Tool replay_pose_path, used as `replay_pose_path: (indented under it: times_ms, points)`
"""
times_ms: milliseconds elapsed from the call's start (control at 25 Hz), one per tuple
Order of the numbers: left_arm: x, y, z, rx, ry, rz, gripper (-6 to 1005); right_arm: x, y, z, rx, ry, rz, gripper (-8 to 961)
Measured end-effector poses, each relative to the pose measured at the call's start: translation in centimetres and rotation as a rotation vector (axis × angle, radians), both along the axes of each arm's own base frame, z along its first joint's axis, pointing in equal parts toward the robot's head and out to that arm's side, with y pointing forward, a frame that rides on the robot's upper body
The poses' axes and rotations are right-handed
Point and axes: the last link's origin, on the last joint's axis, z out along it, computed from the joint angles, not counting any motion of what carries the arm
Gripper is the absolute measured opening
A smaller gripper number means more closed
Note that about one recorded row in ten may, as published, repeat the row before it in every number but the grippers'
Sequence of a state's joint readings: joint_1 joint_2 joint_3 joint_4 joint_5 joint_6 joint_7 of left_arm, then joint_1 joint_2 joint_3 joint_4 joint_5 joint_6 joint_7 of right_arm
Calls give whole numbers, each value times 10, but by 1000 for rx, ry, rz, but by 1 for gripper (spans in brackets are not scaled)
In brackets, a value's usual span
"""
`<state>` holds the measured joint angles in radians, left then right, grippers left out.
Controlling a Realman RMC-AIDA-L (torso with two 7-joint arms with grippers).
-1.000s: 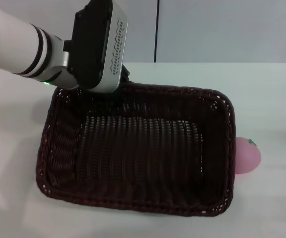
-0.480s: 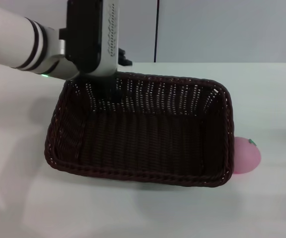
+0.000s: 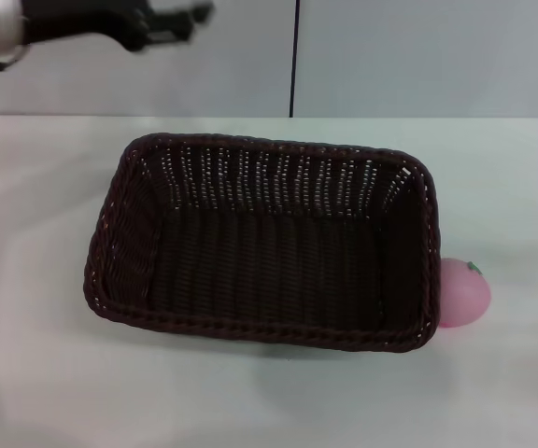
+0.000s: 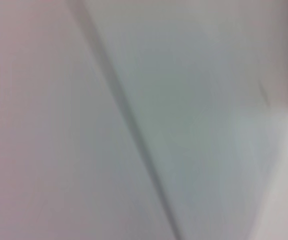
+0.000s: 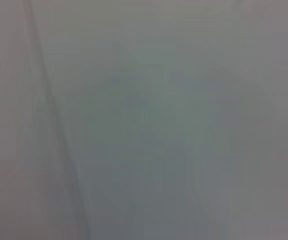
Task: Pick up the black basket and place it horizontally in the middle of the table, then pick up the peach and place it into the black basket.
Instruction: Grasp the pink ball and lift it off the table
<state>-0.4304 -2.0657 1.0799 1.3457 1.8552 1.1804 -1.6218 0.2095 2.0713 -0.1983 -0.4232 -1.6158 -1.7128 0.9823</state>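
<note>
White table [image 3: 54, 373] bears one black basket [image 3: 264, 247], one peach [image 3: 462, 294] touching it.

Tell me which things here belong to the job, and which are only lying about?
Belong to the job:
- basket, flat on the table
- peach, outside the basket, against its right end
- left gripper, raised at the top left of the head view

Lying about:
- nothing else visible

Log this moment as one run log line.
black basket: flat on table, released | peach: outside, against basket's right end | left gripper: raised, far-left | right arm: unseen
</note>
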Motion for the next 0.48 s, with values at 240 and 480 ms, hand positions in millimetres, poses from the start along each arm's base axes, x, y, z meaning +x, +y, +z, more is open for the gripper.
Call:
replay_pose_path:
  times_ms: [240, 480]
  points:
    - [-53, -30, 26, 162, -248, 118, 715, -10, 8, 40, -466, -73, -94, 795]
    - [-102, -59, 20, 226, -373, 205, 713, -40, 12, 60, -835, -252, -231, 795]
